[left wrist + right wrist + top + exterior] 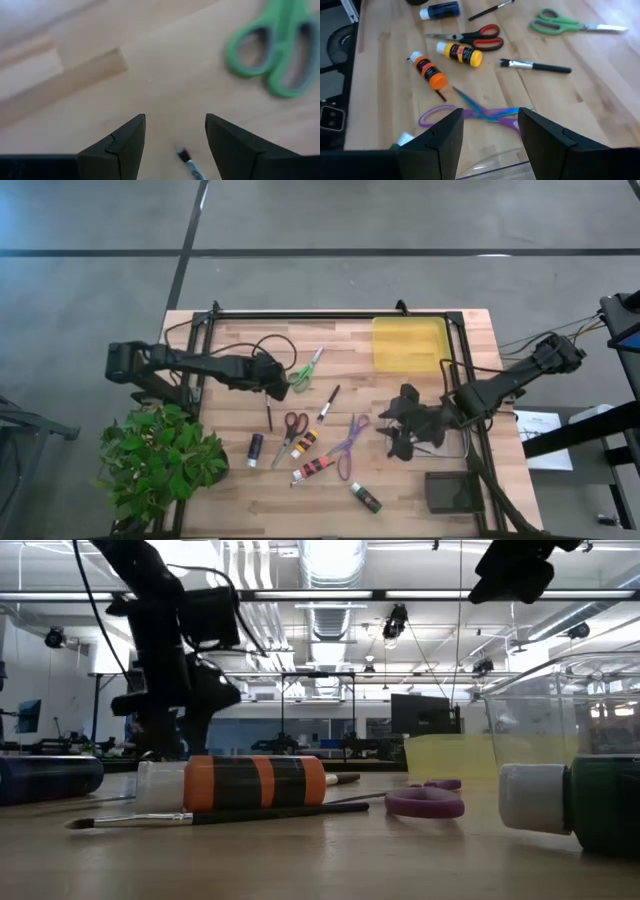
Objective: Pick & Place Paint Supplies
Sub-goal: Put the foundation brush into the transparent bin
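Observation:
The paint supplies lie flat and scattered on the wooden table. They are green scissors (307,370), red scissors (292,430), purple scissors (350,442), a yellow tube (305,442), an orange tube (315,468), a blue bottle (255,448), a green bottle (366,498) and three thin brushes (269,415) (328,405). My left gripper (175,130) is open and points down just left of the green scissors' handles (270,60), with a brush tip (187,160) below its gap. My right gripper (490,125) is open in the air just right of the purple scissors (480,112).
A yellow tray (408,343) sits at the far right of the table. A clear plastic container (570,710) stands by my right gripper, and a dark box (452,492) lies at the near right. A leafy potted plant (160,460) stands at the near left corner.

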